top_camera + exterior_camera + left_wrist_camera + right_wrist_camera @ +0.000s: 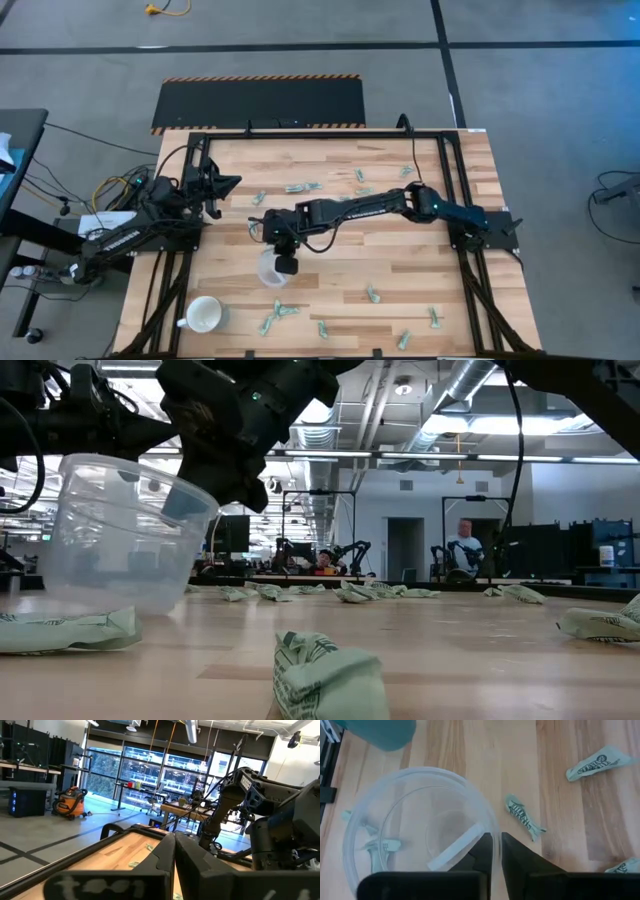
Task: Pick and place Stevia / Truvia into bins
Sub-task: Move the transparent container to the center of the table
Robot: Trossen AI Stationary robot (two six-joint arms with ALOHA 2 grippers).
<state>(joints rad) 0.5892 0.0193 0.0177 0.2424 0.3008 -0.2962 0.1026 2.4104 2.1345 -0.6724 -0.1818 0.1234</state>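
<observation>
My right gripper (495,851), of matt black plastic, has its dark fingers nearly together on the thin rim of the small round clear plastic cup (415,827), whose smooth see-through wall lets the wood grain show through it. The worktop (400,265) is pale butcher-block wood in jointed planks with a smooth, faintly satin finish, framed along its edges by matt black metal rails. The small pale green and white paper sachets (524,816) lying on it look crumpled and matt with dark printed lettering, and near the front left corner stands a glossy white handled mug (203,315).
</observation>
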